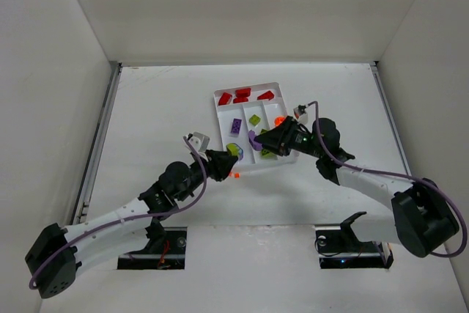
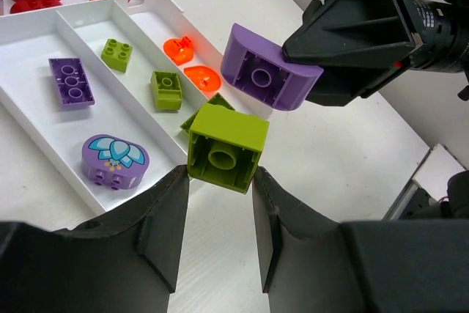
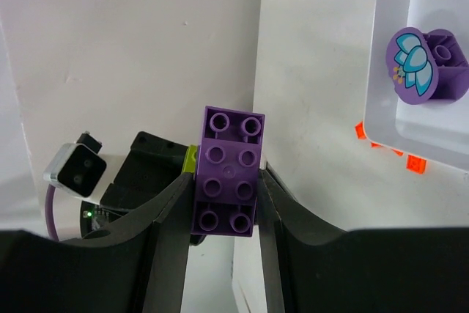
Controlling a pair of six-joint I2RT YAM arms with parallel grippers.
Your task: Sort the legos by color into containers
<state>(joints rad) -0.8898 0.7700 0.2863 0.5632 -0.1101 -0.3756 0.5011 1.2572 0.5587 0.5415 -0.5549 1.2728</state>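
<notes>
A lime green brick (image 2: 223,148) is being held in the narrowed left pincer (image 2: 220,175), clamped by two opposite sides, its hollow underside being turned toward the wrist camera. The brick is squarish, so no long axis is being offered. A purple brick (image 3: 229,170) with one rounded end is being gripped across its short width by the right pincer (image 3: 227,181), its long axis being kept along the fingers, from 12 to 6 o'clock in the right wrist view.

Seen from above, both loads are being carried at the near left part of the white tray (image 2: 55,119), just beside each other but apart. The purple section is lying at about 10 o'clock from the right pincer, and the green section at about 1 o'clock from the left pincer. The paths are therefore judged to be crossing, and one arm is probably being obliged to give way. The right pincer is the one nearer the tray's middle.

Small orange pieces (image 1: 234,175) are lying on the surface at the tray's near left edge.

No brand or writing is being shown. Only a printed flower is being displayed on the round purple piece (image 2: 114,159).
</notes>
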